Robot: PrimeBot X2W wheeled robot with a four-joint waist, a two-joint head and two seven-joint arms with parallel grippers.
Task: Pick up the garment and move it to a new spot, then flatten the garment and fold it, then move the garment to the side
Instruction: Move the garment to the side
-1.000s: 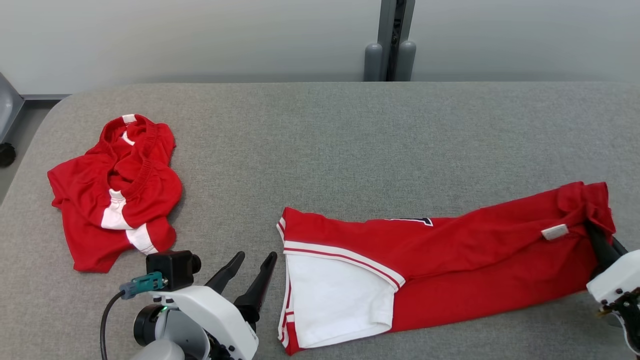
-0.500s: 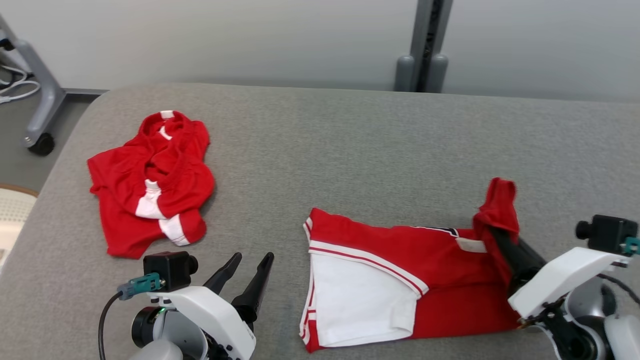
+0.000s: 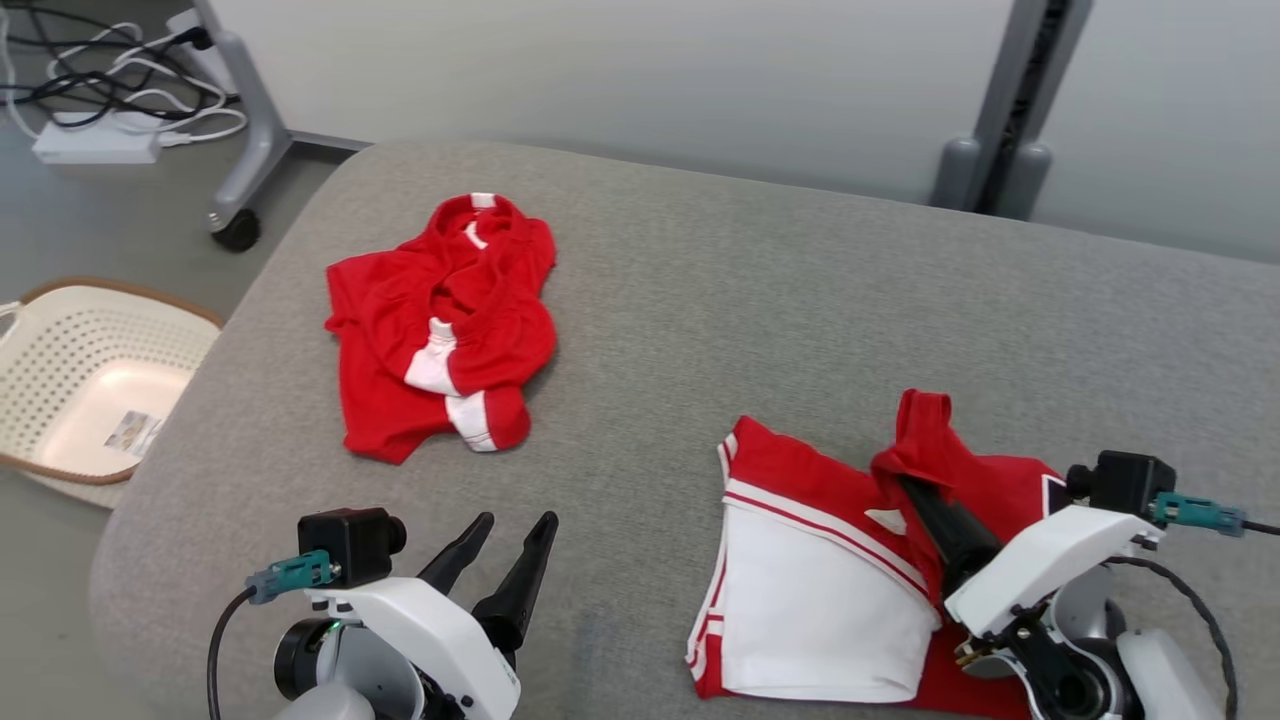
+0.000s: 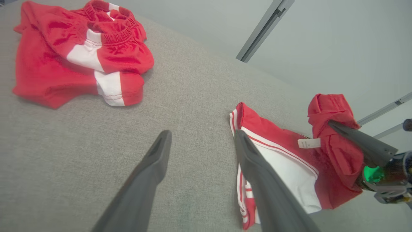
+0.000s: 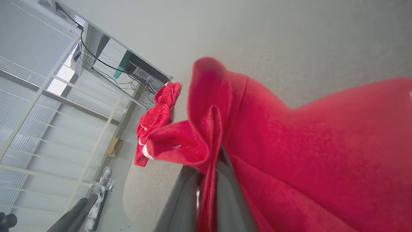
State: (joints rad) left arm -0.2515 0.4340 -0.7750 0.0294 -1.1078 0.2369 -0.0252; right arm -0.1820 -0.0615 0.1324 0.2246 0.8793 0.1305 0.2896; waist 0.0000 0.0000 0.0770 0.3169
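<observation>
A: Head view first, pls. Where is the garment vs. the end effectors?
B: The red garment with white panel (image 3: 830, 590) lies on the gray bench (image 3: 700, 300), near right, long axis approx. left-to-right. The right end effector (image 3: 915, 490) is clenched on its right end and holds that end lifted above the rest, leaning toward the left. The left end effector (image 3: 515, 525) is released, w/ nothing in it, near the left hem but apart. The crumpled red shorts (image 3: 440, 330) lie well apart, far left. A basket (image 3: 50, 370) stands on the floor beyond the bench edge.
A: Left wrist view?
B: The left end effector (image 4: 202, 135) has its fingers spread over bare bench. The garment (image 4: 289, 167) is to its right, the hem near the right-hand finger, not between the fingers. The right end effector (image 4: 334, 125) carries the bunched end above the label (image 4: 309, 142).
A: Right wrist view?
B: The right end effector (image 5: 209, 174) pinches a thin fold of cloth btw. its fingers. The garment (image 5: 305, 145) hangs from there down to the bench. The crumpled red shorts (image 5: 156, 119) are far ahead.
A: So which arm?
B: I judge the right arm: it is nearer and has the grip. The fold would go along the long axis, i.e. toward the left hem.
</observation>
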